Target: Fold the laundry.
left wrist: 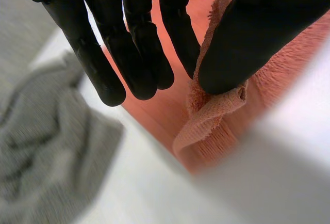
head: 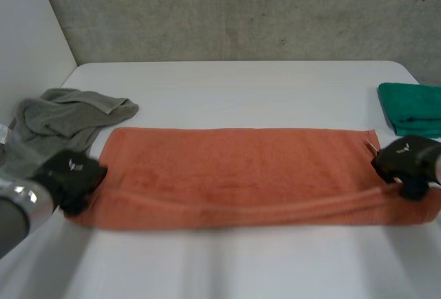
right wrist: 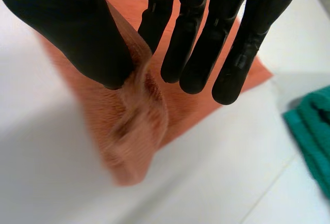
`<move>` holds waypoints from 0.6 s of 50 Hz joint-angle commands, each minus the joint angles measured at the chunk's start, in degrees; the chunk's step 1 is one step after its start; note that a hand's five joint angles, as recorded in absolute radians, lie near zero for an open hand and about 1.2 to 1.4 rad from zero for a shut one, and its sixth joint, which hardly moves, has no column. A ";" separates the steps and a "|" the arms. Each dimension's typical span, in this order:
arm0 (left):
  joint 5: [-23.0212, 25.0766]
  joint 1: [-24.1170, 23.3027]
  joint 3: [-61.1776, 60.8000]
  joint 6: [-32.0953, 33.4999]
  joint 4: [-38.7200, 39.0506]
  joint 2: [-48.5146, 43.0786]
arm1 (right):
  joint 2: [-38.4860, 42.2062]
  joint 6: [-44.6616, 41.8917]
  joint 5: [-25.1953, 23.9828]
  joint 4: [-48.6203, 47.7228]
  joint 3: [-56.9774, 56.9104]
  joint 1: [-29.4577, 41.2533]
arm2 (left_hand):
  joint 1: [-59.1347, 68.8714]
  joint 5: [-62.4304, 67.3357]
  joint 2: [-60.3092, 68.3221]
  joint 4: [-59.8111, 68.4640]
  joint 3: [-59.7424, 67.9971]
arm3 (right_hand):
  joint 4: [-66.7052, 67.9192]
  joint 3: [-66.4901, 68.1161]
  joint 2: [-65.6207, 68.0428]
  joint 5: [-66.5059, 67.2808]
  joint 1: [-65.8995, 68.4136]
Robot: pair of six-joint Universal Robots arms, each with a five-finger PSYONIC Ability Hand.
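The soft, limp orange towel (head: 234, 168) sags between the left hand (head: 72, 173) and right hand (head: 408, 160), thumb and fingers of each pinching a near corner.

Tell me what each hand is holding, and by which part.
Both hold the orange towel: the left hand pinches its near left corner, the right hand its near right corner.

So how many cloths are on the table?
3. The orange towel lies spread across the middle, the left hand and right hand pinching its ends. The grey cloth is crumpled at the far left. The green cloth sits at the right, partly cut off.
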 commanded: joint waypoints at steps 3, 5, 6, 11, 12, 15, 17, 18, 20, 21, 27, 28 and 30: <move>-9.67 -6.68 16.89 -14.57 14.69 -17.49 | 13.72 5.03 11.86 -14.27 -12.97 8.21 | 14.87 14.66 11.08 11.06 11.57 | 11.86 12.21 12.76 13.19 24.58; -14.05 -7.90 21.19 -14.57 16.18 -21.88 | 16.97 5.29 12.30 -16.99 -16.57 8.83 | 14.87 14.66 11.08 11.06 11.57 | 11.86 12.21 12.76 13.19 24.58; -15.39 -8.43 22.78 -14.57 16.63 -23.38 | 17.94 5.38 12.47 -17.70 -17.88 9.00 | 14.87 14.66 11.08 11.06 11.57 | 11.86 12.21 12.76 13.19 24.58; -19.70 -10.98 32.10 -14.57 17.60 -31.56 | 23.83 7.05 13.00 -20.08 -26.23 10.76 | 14.87 14.66 11.08 11.06 11.57 | 11.86 12.21 12.76 13.19 24.58; -19.88 -11.07 33.42 -14.48 17.86 -32.88 | 26.10 7.31 13.44 -20.25 -29.38 11.11 | 14.87 14.66 11.08 11.06 11.57 | 11.86 12.21 12.76 13.19 24.58; -20.41 -11.25 37.81 -14.65 19.27 -37.10 | 29.28 7.40 13.97 -20.25 -33.70 11.55 | 14.87 14.66 11.08 11.06 11.57 | 11.86 12.21 12.76 13.19 24.58; -20.23 -11.86 39.93 -14.39 19.79 -39.39 | 32.18 7.49 14.41 -20.43 -37.05 12.25 | 14.87 14.66 11.08 11.06 11.57 | 11.86 12.21 12.76 13.19 24.58; -19.97 -12.04 40.20 -14.56 19.97 -39.92 | 32.97 7.49 14.50 -20.60 -38.10 12.52 | 14.87 14.66 11.08 11.06 11.57 | 11.86 12.21 12.76 13.19 24.58; -19.62 -12.91 41.16 -14.74 21.19 -40.88 | 35.16 7.75 15.63 -20.78 -40.82 13.22 | -8.09 -8.30 -11.88 -11.90 -11.39 | -29.40 -29.05 -28.50 -28.07 -16.68; -19.44 -13.27 41.34 -14.57 21.81 -41.15 | 35.79 7.84 16.07 -20.78 -41.45 13.48 | -27.97 -28.18 -31.76 -31.78 -31.27 | -51.11 -50.76 -50.21 -49.78 -38.39; -19.62 -15.38 40.73 -14.30 27.79 -40.19 | 35.45 13.79 20.82 -22.18 -45.40 14.54 | -55.13 -55.34 -58.92 -58.94 -58.43 | -58.14 -57.79 -57.24 -56.81 -45.42; -19.88 -15.56 40.29 -14.30 28.49 -39.32 | 34.74 15.12 20.82 -22.62 -45.32 14.28 | -55.13 -55.34 -58.92 -58.94 -58.43 | -58.14 -57.79 -57.24 -56.81 -45.42; -20.06 -15.47 39.59 -14.39 28.85 -37.91 | 32.29 17.84 20.91 -23.50 -44.62 14.01 | -55.13 -55.34 -58.92 -58.94 -58.43 | -58.14 -57.79 -57.24 -56.81 -45.42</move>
